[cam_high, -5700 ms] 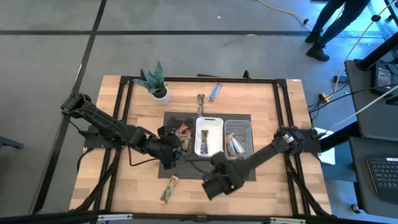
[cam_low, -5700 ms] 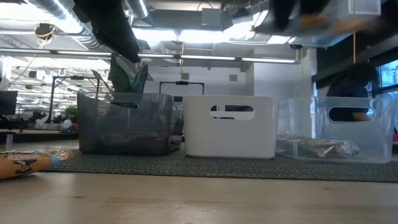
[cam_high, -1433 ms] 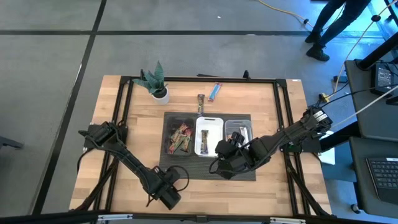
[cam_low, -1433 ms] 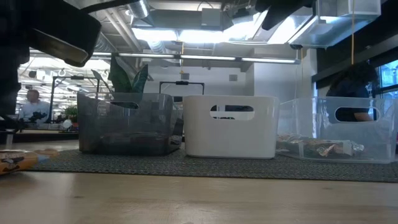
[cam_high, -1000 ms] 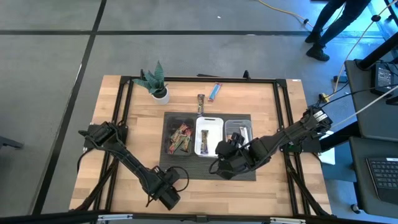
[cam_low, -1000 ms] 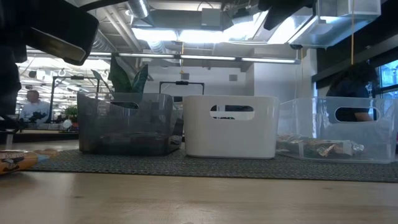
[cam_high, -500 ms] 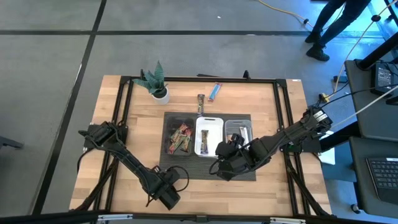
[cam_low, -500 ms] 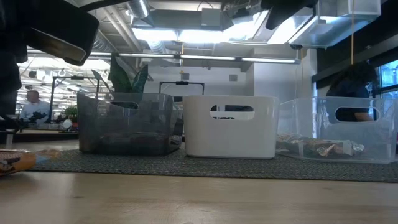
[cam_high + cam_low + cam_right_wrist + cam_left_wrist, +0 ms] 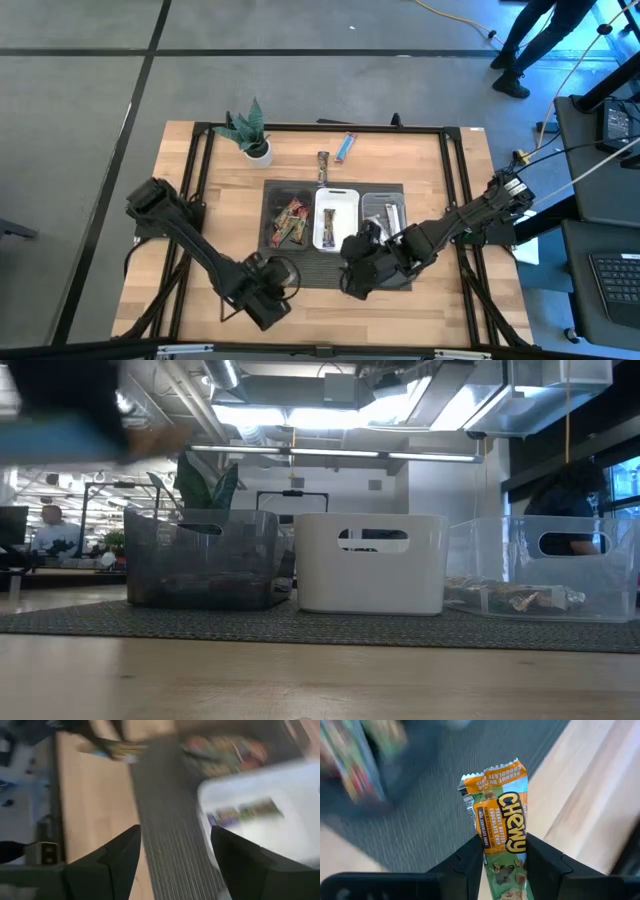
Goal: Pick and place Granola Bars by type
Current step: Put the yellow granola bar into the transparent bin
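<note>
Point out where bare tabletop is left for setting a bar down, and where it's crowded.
Bare wood lies left of the black tray below the plant, and right of the clear tray. The near edge is mostly bare, but the left hand holds a Chewy bar there, and the right hand hangs open over the grey mat.

In the left wrist view, the lower end of the Chewy bar [image 9: 502, 837] runs off the bottom edge between the left end effector [image 9: 504, 862] fingers, and the black tray [image 9: 355, 765] at upper left is a smear. In the right wrist view, the purple bar [image 9: 245, 812] in the white tray [image 9: 300, 785] is too blurred to read. At the low view's upper left, a dark arm [image 9: 60, 400] is only a streak.
</note>
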